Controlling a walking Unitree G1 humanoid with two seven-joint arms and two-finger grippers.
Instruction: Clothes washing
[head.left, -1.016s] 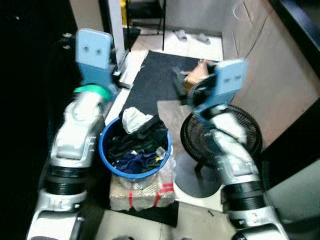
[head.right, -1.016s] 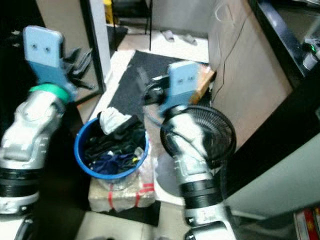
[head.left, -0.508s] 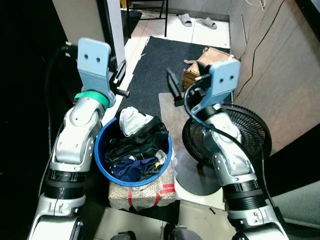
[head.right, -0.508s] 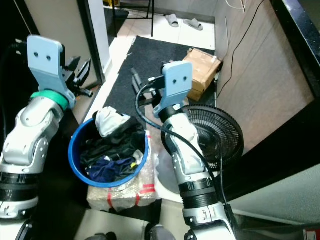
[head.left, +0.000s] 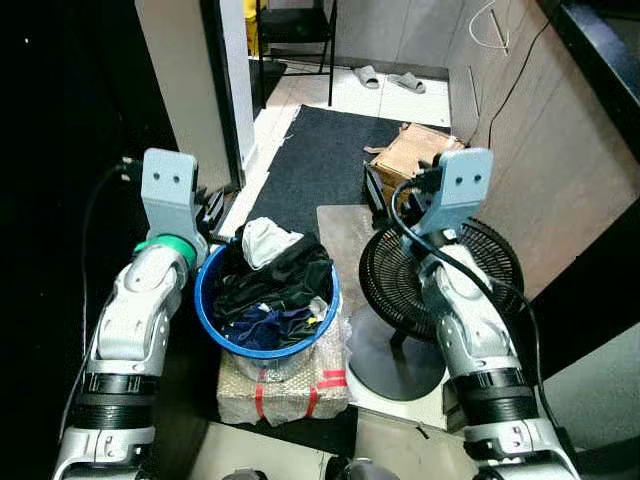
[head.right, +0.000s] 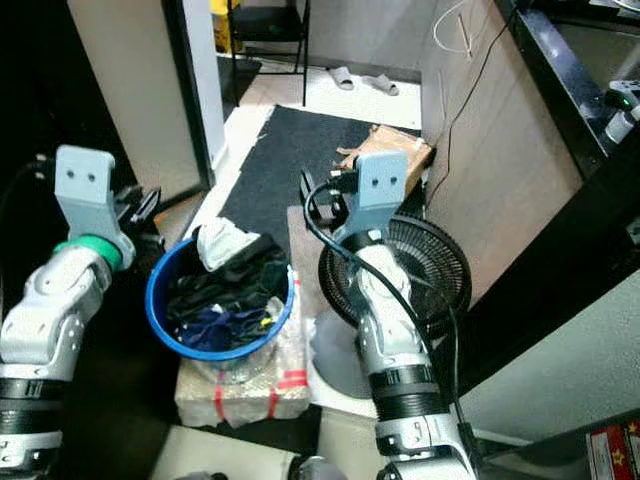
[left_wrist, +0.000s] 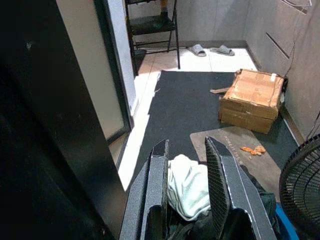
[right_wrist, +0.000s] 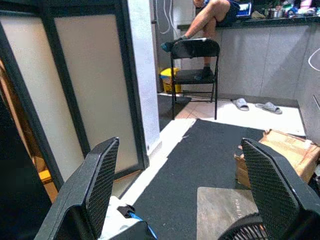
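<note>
A blue round basket (head.left: 206, 298) full of dark clothes stands on a wrapped parcel in front of me, and a white cloth (head.left: 262, 240) lies on top at its far side. My left gripper (left_wrist: 186, 145) hovers just beyond the basket's left rim. Its fingers (left_wrist: 159, 175) are a little apart and hold nothing, and the white cloth (left_wrist: 187, 185) lies right below them. Out to the right of the basket, over the fan, my right gripper (right_wrist: 180, 145) is open wide and empty.
A black floor fan (head.left: 440, 270) stands right of the basket, which rests on a wrapped parcel (head.left: 285, 385). Beyond are a dark mat (head.left: 320, 160), a cardboard box (head.left: 415, 155), slippers (head.left: 385, 78) and a folding chair (right_wrist: 192, 65) with a person's legs (right_wrist: 212, 15) on it. A door panel (head.left: 185, 90) stands left.
The view has shifted and sharpened. My left arm has dropped lower, bringing its gripper close to the basket's left rim. The right arm has sunk slightly.
</note>
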